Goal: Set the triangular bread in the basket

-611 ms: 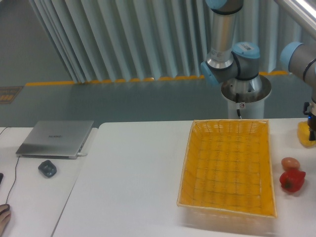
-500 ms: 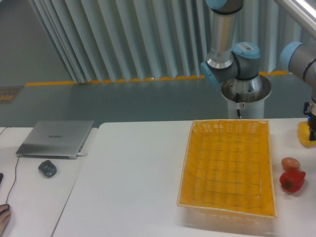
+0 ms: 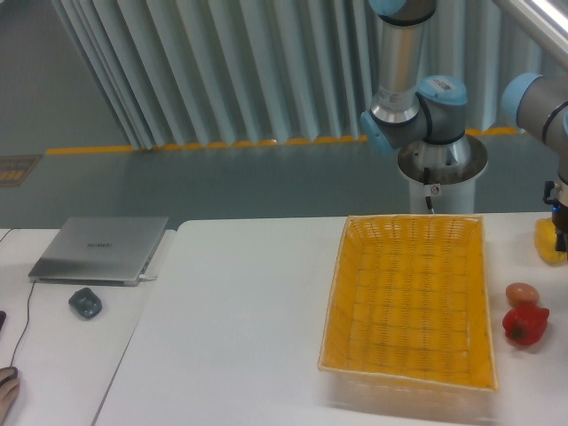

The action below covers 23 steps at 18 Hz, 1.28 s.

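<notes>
The basket (image 3: pixel 410 302) is a large bright yellow wicker tray on the right half of the white table, and nothing lies in it. A golden-yellow rounded item, apparently the triangular bread (image 3: pixel 547 241), lies right of the basket's far corner and is cut off by the frame's right edge. My gripper (image 3: pixel 561 229) shows only as a dark sliver at that edge, right at the bread. Its fingers are out of frame, so I cannot tell whether it is open or holds anything.
A small brown egg-shaped item (image 3: pixel 522 294) and a red bell pepper (image 3: pixel 525 324) lie right of the basket. The arm's base (image 3: pixel 441 164) stands behind the table. A laptop (image 3: pixel 99 248) and a dark mouse (image 3: pixel 85 303) lie at the left.
The arm's upper joint at the right edge has shifted very slightly. The bread, the basket and the other things have not moved.
</notes>
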Motion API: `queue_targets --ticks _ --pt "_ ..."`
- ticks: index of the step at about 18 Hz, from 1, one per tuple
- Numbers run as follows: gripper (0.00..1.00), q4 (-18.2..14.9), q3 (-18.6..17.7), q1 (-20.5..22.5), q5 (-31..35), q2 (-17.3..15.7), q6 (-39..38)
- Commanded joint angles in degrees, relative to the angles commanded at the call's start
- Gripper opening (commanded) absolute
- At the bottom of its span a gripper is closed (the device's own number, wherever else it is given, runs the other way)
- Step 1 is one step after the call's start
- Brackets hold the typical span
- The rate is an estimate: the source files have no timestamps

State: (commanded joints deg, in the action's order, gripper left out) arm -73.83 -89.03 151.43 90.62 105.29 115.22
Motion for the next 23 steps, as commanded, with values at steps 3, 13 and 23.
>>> queue_targets --ticks 3,13,23 --pt "1.00 1.9 -1.2 0.4 0.1 -0.2 -0.4" --pt "1.00 2.8 -1.5 5.5 -0.3 -0.5 0.8" --pt "1.00 10.2 0.1 10.9 0.3 5.8 17.6"
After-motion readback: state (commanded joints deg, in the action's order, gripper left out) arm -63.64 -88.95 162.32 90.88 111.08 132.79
